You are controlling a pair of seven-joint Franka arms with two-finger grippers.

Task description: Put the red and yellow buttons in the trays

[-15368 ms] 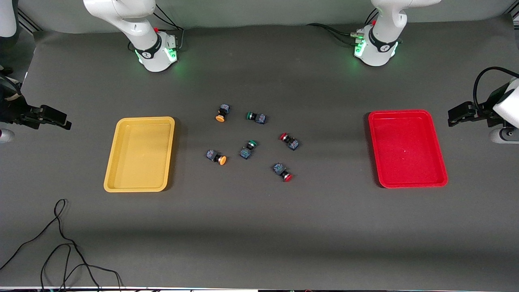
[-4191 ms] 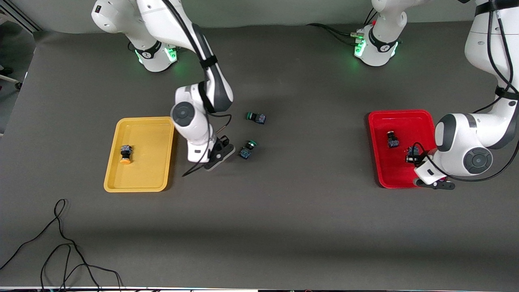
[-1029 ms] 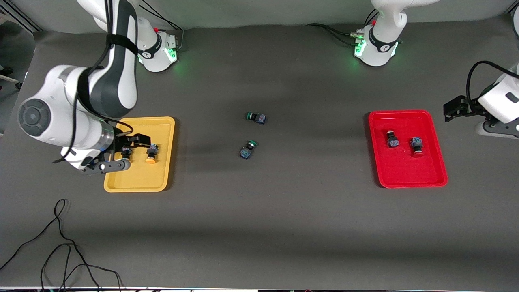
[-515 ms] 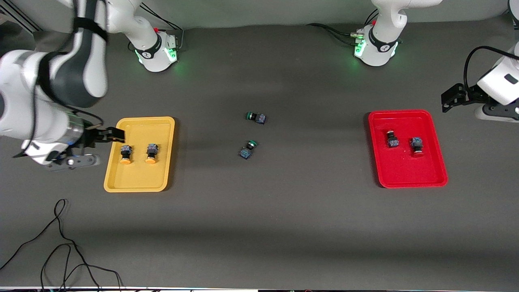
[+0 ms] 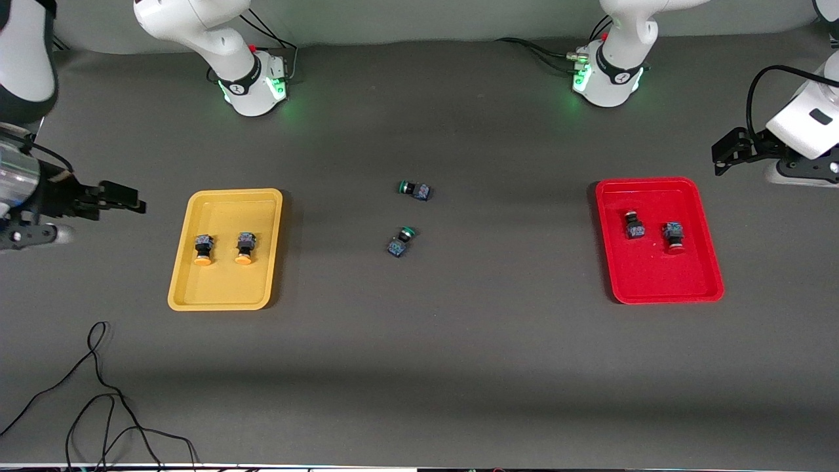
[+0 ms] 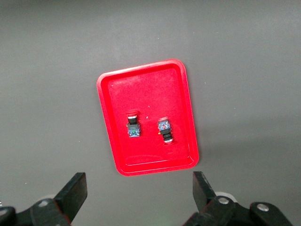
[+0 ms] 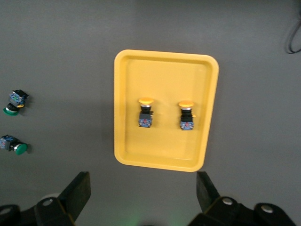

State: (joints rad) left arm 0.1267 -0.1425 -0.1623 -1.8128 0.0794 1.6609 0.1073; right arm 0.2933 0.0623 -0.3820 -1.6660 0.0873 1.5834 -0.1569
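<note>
- My right claw is wide open and holds nothing. It is up over the tabletop beside the yellow tray.
- My left claw is wide open and empty too, up near the red tray.
- Two yellow buttons sit side by side in the yellow tray.
- Two red buttons sit in the red tray.
- Two green buttons lie between the trays.

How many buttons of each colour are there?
Yellow buttons: 2, in the yellow tray
Red buttons: 2, in the red tray
Green buttons: 2, on the table
Total: 6
</note>
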